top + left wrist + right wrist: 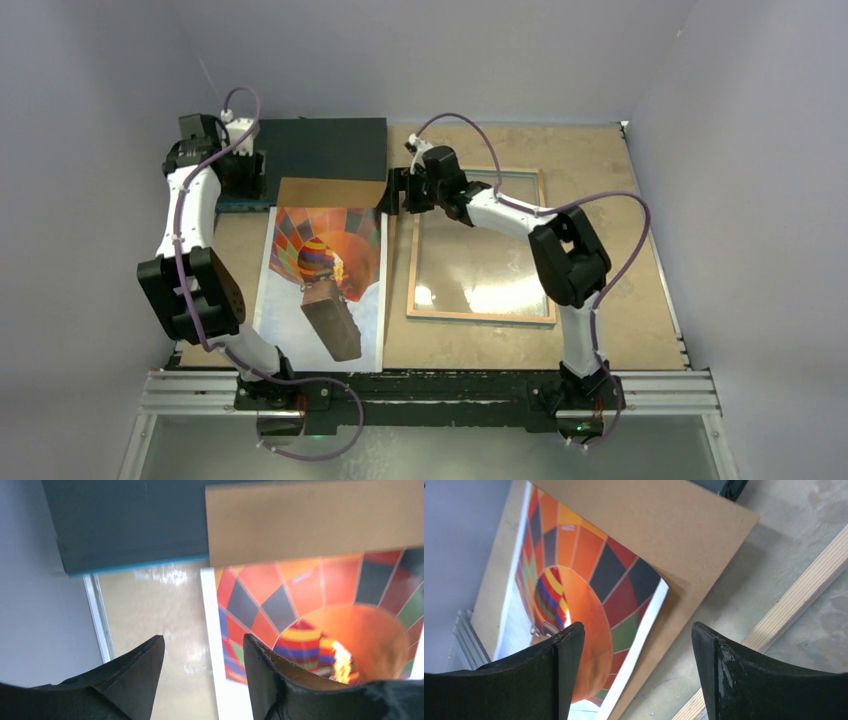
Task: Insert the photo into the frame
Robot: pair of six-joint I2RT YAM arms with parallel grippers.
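Grey walls enclosed a brown tabletop on which the photo and the frame lay flat, side by side and apart. Their long axes were parallel, running from the arm bases toward the far wall.

Left gripper: fingers apart with nothing between them, above bare tabletop at the photo's far left corner. The print's white left edge lay just left of the right finger, and the dark box lay ahead.

Right gripper: fingers likewise apart and empty, over the gap between photo and frame at their far ends. The photo's far right corner lay ahead and to its left, the frame's wooden rim to its right.

A plain brown board met the photo's far end. In the right wrist view the print's corner appeared to rest on it, though the order of the layers could not be settled.

Judgement: neither arm held the photo and the frame lay unfilled. Both grippers were about equally near the print's far edge. The coming move therefore turned on carrying the photo sideways, past the right gripper to its right, with its long axis kept parallel to the frame's.
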